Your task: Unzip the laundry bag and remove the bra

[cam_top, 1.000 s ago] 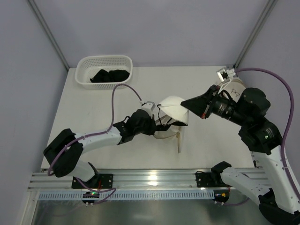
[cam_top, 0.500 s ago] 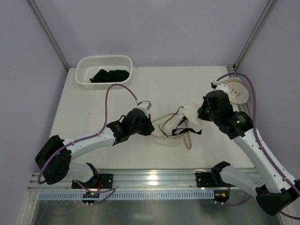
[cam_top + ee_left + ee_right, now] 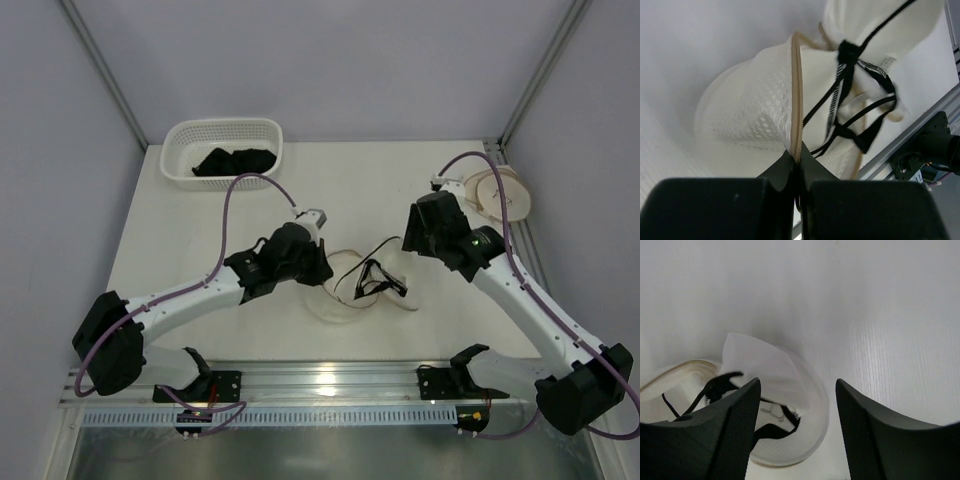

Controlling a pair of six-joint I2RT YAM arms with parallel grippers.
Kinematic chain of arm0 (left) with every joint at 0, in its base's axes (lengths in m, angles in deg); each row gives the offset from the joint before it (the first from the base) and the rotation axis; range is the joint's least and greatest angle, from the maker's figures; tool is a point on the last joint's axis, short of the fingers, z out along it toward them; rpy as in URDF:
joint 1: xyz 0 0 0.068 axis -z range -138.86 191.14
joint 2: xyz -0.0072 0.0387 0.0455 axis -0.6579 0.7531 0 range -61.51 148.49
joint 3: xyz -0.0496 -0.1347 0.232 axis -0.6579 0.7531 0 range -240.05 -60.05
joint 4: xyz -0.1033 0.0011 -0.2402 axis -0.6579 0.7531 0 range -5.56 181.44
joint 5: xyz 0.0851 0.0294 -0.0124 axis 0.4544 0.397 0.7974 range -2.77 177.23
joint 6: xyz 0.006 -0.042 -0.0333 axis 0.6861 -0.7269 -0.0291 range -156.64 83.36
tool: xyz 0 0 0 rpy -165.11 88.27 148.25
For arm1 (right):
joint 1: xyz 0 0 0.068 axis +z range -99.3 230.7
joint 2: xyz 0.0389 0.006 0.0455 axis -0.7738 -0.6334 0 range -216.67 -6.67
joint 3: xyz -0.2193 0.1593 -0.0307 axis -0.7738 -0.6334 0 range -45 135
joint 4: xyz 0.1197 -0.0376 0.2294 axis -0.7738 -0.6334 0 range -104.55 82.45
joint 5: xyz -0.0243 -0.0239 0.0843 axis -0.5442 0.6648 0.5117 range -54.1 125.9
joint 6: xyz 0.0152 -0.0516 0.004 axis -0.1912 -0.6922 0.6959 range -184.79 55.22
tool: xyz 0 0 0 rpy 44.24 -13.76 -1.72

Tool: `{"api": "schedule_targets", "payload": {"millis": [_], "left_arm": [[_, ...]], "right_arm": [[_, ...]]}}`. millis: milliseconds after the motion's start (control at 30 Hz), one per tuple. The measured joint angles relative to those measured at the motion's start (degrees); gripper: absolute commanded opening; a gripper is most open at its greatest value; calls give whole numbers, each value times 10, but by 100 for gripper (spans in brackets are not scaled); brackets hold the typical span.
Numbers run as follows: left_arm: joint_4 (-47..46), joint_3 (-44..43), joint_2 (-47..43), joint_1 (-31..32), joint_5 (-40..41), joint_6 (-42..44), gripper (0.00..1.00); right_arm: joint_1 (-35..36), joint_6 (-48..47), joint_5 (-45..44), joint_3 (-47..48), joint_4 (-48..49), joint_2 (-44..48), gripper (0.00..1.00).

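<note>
The laundry bag lies slumped and open on the table centre, a cream mesh pouch with a tan zip rim. My left gripper is shut on that rim. The bra, white with thin dark straps, rests inside the open bag, and shows in the left wrist view and the right wrist view. My right gripper hovers just above and right of it, open, with nothing between its fingers.
A white lattice basket holding black cloth stands at the back left. A round cream pouch with a brown rim sits at the table's right edge, behind my right arm. The metal rail runs along the near edge.
My right gripper brought the bag's raised mesh side down, opened and let it go, then drew back to the right. The bag sank flat; the left gripper kept its hold.
</note>
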Motion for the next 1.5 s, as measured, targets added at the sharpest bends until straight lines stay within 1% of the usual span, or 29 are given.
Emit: {"api": "schedule_targets", "payload": {"millis": [133, 233, 367, 433, 500, 833, 1167, 1233, 1300, 1400, 1433, 1500], "left_arm": [[12, -4, 5, 0, -9, -7, 0], [18, -14, 17, 0, -17, -9, 0], [19, -20, 27, 0, -23, -11, 0], [20, -20, 27, 0, -23, -12, 0], [20, -20, 27, 0, -23, -13, 0], [20, -20, 27, 0, -25, -21, 0], [19, -20, 27, 0, -28, -26, 0], [19, -20, 27, 0, -28, -27, 0], [19, -19, 27, 0, -28, -28, 0], [18, -19, 27, 0, -28, -28, 0], [18, -19, 27, 0, -28, -28, 0], [18, -18, 27, 0, -28, -28, 0]], "right_arm": [[4, -17, 59, 1, 24, 44, 68], [10, -30, 111, 25, 28, 69, 67], [29, -42, 170, 40, 52, 67, 62], [39, -43, 200, 30, 64, 61, 60], [49, -41, 222, 9, 76, 54, 60], [116, -2, 238, -93, 127, -34, 59], [131, 32, 208, -126, 181, -103, 56], [132, 35, 205, -126, 190, -118, 49], [134, 39, 204, -127, 199, -129, 45], [136, 43, 204, -127, 212, -133, 32], [136, 43, 204, -127, 217, -133, 22], [136, 44, 204, -127, 223, -133, 14]]}}
